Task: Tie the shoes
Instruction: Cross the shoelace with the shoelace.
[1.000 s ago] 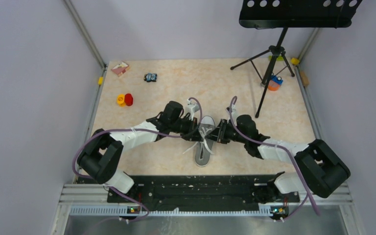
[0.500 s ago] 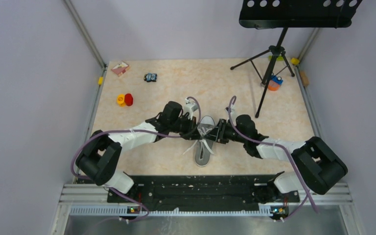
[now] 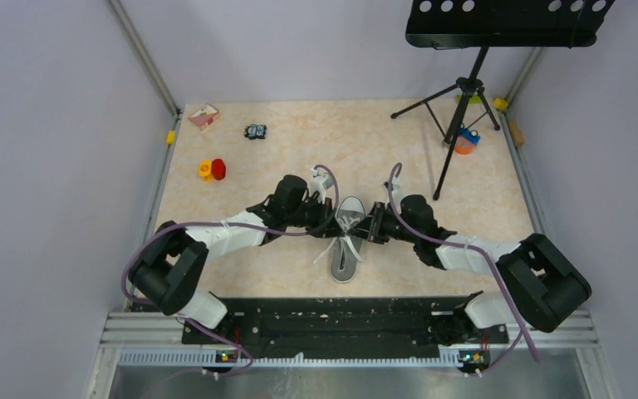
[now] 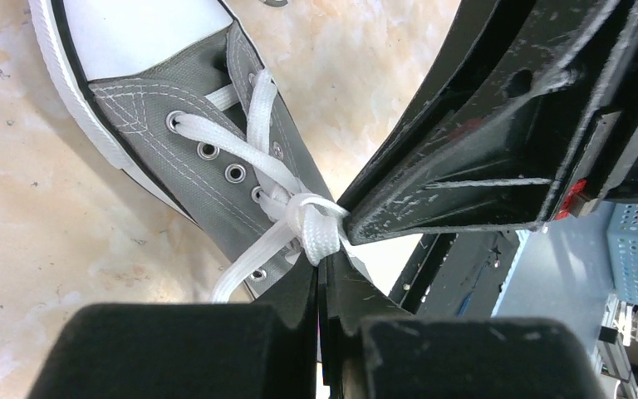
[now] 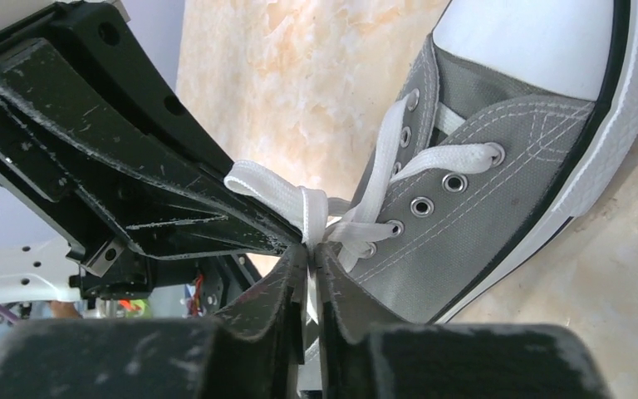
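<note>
Both arms reach in from the near edge to the middle of the worktop (image 3: pixel 249 278). There the sneaker (image 3: pixel 345 259) lies lengthwise, running from near to far. Loose lace ends trail off both its sides.

Over the eyelets the left end effector (image 4: pixel 322 264) and the right end effector (image 5: pixel 310 249) meet almost tip to tip. Each has its fingers together, clamped on the white laces (image 4: pixel 314 231) where the strands cross.

This looks like the first knot being formed or drawn in. The next move probably calls for the two arms to pull apart sideways, evenly, keeping the pinch without dragging the unsecured sneaker.

The main obstacle is the crowding of the two tips. Beyond, to the left, sit a red and yellow piece (image 3: pixel 212 169), a small dark item (image 3: pixel 255 131) and a pink packet (image 3: pixel 203 115). At the far right is a tripod stand (image 3: pixel 457 125) with an orange and blue object (image 3: pixel 465 141) at its foot. All of these are well apart from the work.
</note>
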Controlling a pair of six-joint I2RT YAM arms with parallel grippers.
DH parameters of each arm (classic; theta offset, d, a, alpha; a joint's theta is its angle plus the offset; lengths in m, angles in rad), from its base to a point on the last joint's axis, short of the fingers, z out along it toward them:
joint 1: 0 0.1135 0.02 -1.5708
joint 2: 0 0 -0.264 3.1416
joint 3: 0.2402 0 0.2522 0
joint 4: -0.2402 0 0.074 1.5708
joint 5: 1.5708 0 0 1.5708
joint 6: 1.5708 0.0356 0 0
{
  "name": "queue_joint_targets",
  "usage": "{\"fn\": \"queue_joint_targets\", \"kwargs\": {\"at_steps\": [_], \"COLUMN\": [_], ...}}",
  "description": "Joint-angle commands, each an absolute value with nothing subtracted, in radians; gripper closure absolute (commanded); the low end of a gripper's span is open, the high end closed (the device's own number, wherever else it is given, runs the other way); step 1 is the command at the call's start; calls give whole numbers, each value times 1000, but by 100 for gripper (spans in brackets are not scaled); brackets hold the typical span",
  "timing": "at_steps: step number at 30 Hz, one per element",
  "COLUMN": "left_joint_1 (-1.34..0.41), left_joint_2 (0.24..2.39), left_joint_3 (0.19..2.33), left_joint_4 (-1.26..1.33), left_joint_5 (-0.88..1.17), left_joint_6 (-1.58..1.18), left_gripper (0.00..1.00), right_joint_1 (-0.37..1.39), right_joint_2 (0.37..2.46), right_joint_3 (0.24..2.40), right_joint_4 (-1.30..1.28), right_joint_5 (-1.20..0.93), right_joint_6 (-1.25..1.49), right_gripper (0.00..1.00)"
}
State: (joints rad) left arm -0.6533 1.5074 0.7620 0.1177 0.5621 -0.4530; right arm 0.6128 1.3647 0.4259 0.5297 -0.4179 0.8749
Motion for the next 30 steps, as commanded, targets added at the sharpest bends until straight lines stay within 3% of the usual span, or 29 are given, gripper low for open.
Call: {"fn": "queue_joint_targets", "kwargs": {"at_steps": [1,5,16,30], "left_joint_1": [-658,-658,-659,-658], "left_joint_2": [1480,1486,1479,1481], "left_joint_3": [742,747,764,762], "left_joint_4": [210,196,169,169], "left_joint_5": [574,577,579,580], "left_joint_6": [-488,-475,-458,-456], "left_gripper": [100,100,100,100], "right_joint_1": [611,611,611,611], "right_joint_2": [1307,1303,1365,1373], "right_joint_3": [417,420,457,461], "right_joint_4": [535,520,533,545], "right_joint_5": [-391,-339,-342,-391], "right_joint_6": [862,871,874,858], "right_gripper": [81,76,81,73]}}
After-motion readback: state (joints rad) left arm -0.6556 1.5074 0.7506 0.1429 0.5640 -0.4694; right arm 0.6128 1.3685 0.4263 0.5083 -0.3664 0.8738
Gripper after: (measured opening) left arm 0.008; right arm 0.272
